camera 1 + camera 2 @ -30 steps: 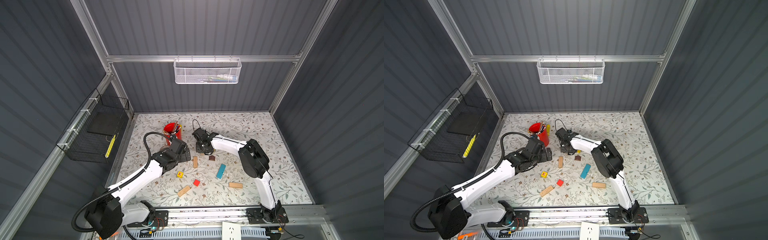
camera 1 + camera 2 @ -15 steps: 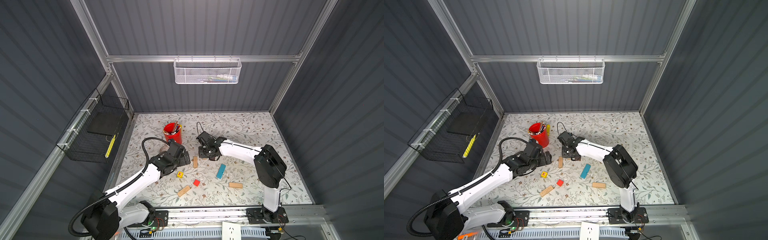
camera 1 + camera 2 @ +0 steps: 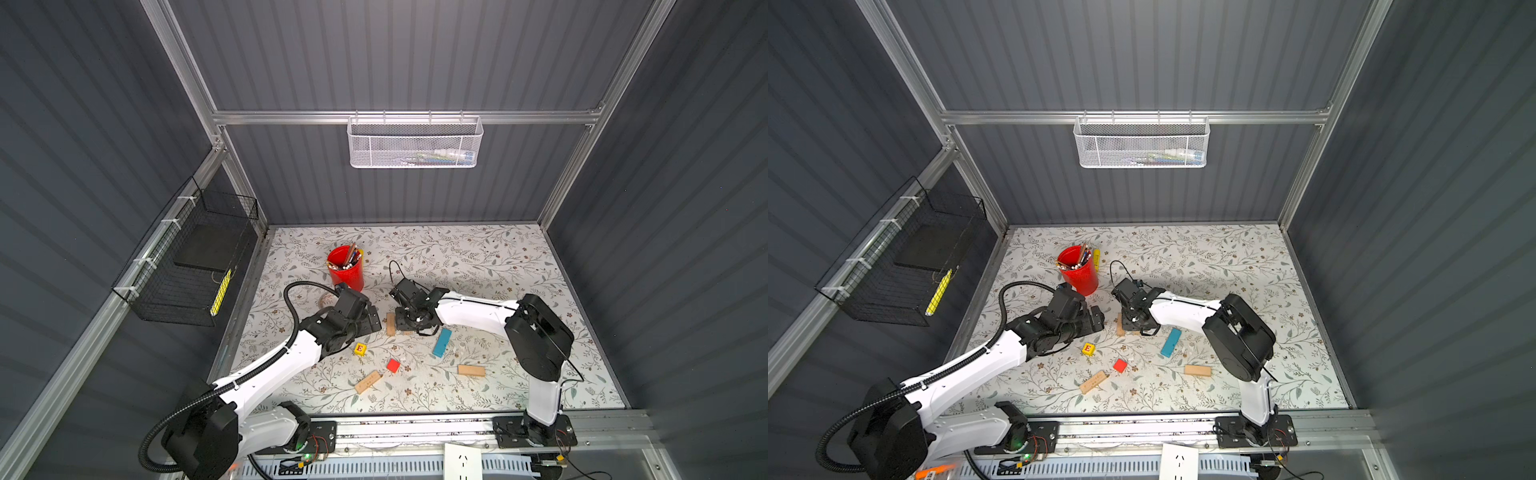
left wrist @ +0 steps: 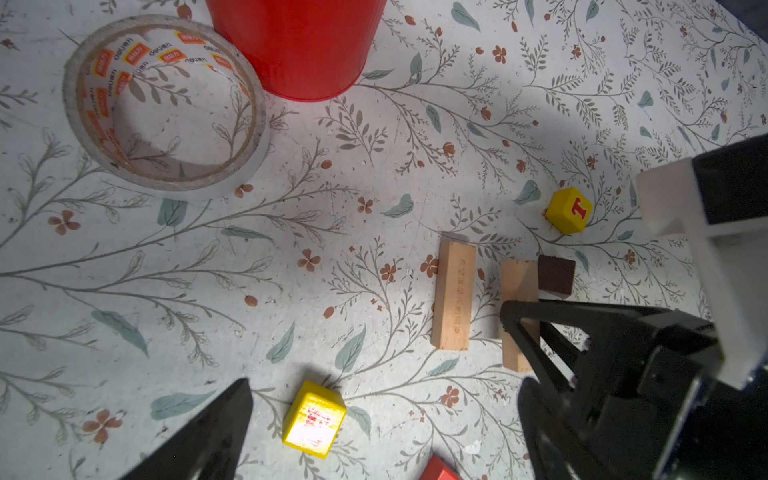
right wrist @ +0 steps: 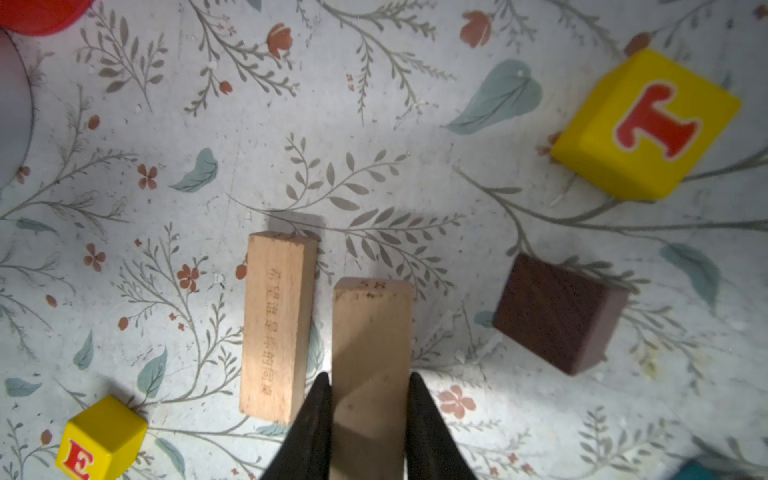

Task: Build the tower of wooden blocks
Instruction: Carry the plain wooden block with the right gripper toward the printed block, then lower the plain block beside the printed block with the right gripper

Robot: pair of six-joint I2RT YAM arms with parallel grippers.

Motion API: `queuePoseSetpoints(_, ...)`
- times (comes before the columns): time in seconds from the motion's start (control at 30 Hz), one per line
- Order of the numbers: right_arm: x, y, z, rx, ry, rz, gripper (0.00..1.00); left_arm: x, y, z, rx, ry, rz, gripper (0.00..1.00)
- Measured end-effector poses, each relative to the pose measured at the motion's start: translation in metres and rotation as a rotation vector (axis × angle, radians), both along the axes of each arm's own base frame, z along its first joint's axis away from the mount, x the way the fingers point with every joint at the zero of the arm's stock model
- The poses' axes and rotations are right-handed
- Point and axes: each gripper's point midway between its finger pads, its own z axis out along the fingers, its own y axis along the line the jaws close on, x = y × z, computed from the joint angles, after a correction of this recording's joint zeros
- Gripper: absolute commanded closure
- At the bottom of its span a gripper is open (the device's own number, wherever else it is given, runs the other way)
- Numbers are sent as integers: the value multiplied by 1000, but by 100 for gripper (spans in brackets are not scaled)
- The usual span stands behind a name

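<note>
- Two tan planks lie side by side near the middle of the table [image 3: 478, 266]. The lying plank [image 5: 276, 328] is flat on the surface, and the held plank [image 5: 370, 340] runs parallel just beside it with a narrow gap between.
- The right gripper [image 5: 369, 376] is clenched on the held plank across its width. I cannot tell whether the plank already rests on the table or hangs just above it.
- A second ago this gripper stood farther back, nearer the red cup [image 3: 345, 270]. The arm has since swung forward and brought the plank in alongside its partner.
- The left gripper [image 4: 375, 345] is released, jaws wide and empty, near the yellow E cube [image 4: 314, 419]. That arm has drawn back a little, and the cup now stands clear of it.
- No tower stands yet. As I read it, the base pair is being laid, and letting go of the plank looks like the next step.
- The other blocks lie loose where they were.
  - The brown roof piece [image 5: 557, 313] and the yellow T cube [image 5: 648, 124] are near the held plank.
  - The blue plank [image 3: 441, 343], the red cube [image 3: 393, 365], the third plank [image 3: 368, 381] and the fourth plank [image 3: 471, 370] lie toward the front.
- A roll of tape [image 4: 164, 104] beside the cup plays no part.
</note>
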Motion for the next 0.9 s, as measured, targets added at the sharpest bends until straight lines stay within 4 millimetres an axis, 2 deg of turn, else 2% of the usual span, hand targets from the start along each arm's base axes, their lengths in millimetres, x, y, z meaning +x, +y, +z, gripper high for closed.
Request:
queuePoseSetpoints(0.3, 0, 2, -14, -16, 7, -11, 81, -2, 2, -4, 6, 8, 1, 1)
queuePoseSetpoints(0.53, -3, 4, -18, -17, 12, -11, 78, -1, 1, -4, 2, 3, 1, 2)
queuePoseSetpoints(0.9, -2, 5, -18, -10, 16, -28, 58, 0, -1, -2, -8, 0, -3, 4)
